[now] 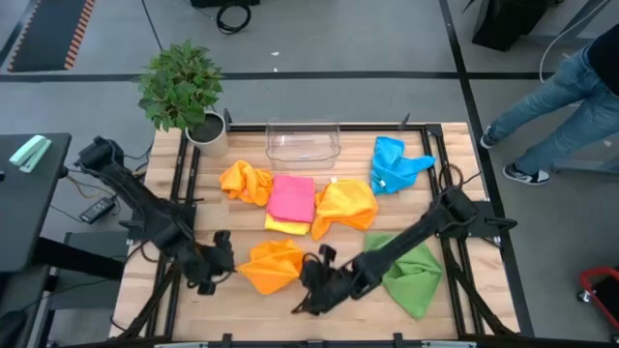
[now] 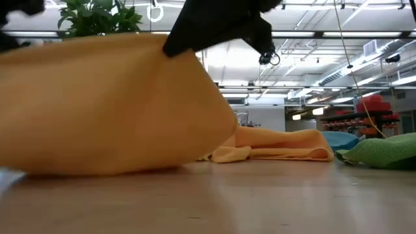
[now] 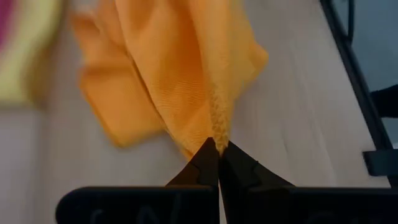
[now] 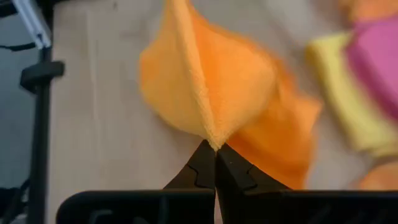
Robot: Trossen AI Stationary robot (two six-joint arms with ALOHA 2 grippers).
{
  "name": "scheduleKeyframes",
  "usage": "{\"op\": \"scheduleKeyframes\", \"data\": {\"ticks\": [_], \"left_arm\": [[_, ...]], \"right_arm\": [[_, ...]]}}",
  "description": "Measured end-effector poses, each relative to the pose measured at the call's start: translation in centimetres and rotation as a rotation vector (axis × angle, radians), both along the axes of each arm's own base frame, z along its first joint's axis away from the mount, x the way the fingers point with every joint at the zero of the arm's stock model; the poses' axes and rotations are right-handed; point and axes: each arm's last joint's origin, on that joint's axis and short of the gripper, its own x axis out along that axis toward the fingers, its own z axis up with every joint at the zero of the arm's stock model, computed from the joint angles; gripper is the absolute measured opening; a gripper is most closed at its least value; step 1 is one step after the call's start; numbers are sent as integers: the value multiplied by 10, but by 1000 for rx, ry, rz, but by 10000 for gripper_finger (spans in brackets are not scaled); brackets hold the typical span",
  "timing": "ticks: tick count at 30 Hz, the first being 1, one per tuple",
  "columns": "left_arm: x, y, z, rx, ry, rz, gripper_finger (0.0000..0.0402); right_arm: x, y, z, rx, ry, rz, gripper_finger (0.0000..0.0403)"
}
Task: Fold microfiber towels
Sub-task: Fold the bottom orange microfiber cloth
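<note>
High view: left end effector (image 1: 224,259) and right end effector (image 1: 311,268), each clamped on an opposite edge of the orange towel (image 1: 272,265) between them, likely next draw it taut over the desk (image 1: 290,307) for folding.

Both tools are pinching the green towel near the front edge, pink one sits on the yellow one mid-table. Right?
Not quite. The towel both tools pinch is orange, not green: the orange towel is held by the left tool and the right tool, as both wrist views show. The green towel lies untouched beside the right arm. The pink towel does sit on the yellow towel.
</note>
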Motion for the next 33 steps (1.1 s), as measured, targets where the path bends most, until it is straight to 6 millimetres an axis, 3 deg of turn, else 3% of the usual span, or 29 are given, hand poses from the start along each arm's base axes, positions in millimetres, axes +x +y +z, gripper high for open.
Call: {"op": "scheduleKeyframes", "data": {"ticks": [4,8,18,25,33], "left_arm": [[-6,-16,-24,-100,8,14,5],[-6,-28,-34,-143,7,39,5],[0,-38,-50,-158,14,77,5],[-5,-42,-56,-152,38,71,5],[-6,-43,-56,-185,57,92,9]], "right_arm": [[1,13,-12,86,3,-32,7],[0,15,-14,132,5,-68,31],[-5,17,-2,310,92,43,135],[0,18,42,360,-2,118,176],[8,24,18,204,24,171,180]]}}
